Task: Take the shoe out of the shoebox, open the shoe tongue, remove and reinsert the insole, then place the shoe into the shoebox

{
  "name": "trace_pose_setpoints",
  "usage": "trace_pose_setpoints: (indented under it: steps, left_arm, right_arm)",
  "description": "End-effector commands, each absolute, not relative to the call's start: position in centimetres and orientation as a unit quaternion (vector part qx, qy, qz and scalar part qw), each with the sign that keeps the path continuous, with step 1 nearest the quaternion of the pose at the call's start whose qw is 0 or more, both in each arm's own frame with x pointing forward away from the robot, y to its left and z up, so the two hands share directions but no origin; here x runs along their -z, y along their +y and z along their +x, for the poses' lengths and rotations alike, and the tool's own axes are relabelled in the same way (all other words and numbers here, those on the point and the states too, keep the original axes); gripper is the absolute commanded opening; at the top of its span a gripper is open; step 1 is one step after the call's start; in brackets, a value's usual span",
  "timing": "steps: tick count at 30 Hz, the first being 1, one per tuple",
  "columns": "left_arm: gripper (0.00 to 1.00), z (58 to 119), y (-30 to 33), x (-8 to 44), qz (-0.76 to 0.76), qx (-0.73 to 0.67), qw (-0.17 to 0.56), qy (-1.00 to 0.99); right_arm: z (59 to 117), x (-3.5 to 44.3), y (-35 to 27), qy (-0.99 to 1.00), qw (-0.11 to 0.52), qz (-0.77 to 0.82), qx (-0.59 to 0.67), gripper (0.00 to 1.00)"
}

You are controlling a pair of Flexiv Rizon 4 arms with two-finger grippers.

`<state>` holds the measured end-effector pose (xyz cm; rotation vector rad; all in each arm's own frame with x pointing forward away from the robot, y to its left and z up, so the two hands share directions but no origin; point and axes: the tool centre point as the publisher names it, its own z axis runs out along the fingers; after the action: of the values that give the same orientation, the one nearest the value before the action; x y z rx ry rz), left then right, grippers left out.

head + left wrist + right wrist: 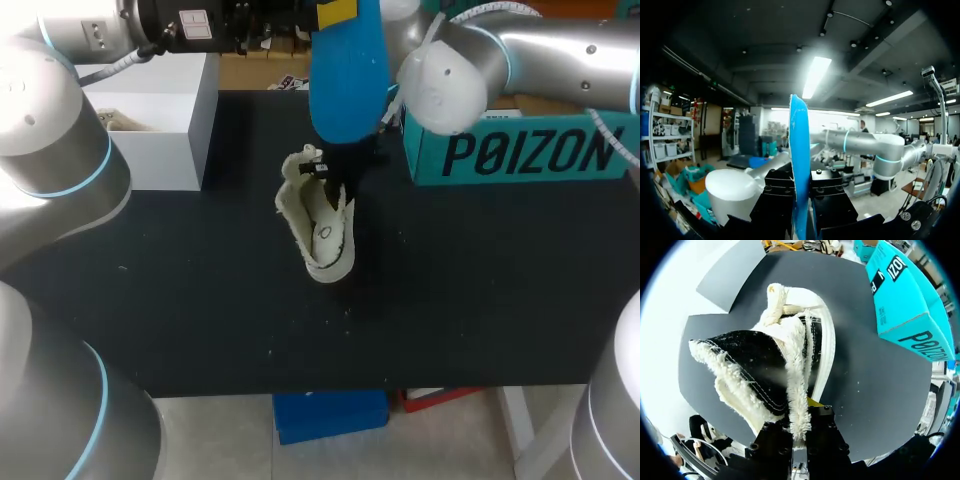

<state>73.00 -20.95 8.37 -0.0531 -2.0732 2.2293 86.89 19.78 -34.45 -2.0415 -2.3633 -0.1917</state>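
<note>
Now, fleecy shoe in right end effector; blue insole in left end effector.

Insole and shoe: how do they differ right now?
The insole is plain blue, thin and flat; the shoe is cream and black with fleecy trim. The insole stands upright in the left gripper; the shoe is held at its fleecy edge by the right gripper. Both are gripped.

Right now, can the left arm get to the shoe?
Probably yes, but the left claw holds the blue insole raised high above the shoe, the right claw between them. The right claw pinches the shoe's fuzzy collar.
</note>
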Motion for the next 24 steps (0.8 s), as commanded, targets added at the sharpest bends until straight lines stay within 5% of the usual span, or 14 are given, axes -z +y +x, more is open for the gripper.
trace_pose_setpoints:
  steps: [1,24]
  left_arm:
    - [0.0,73.0,-21.1,-8.4,-0.017,-0.731,0.048,-0.681]
    - [0.0,73.0,-21.1,-8.4,-0.017,-0.731,0.048,-0.681]
  right_arm:
    - [86.7,35.5,20.7,-0.742,-0.01,-0.665,0.08,0.0]
    - [87.1,39.2,20.3,-0.728,-0.037,-0.681,0.068,0.0]
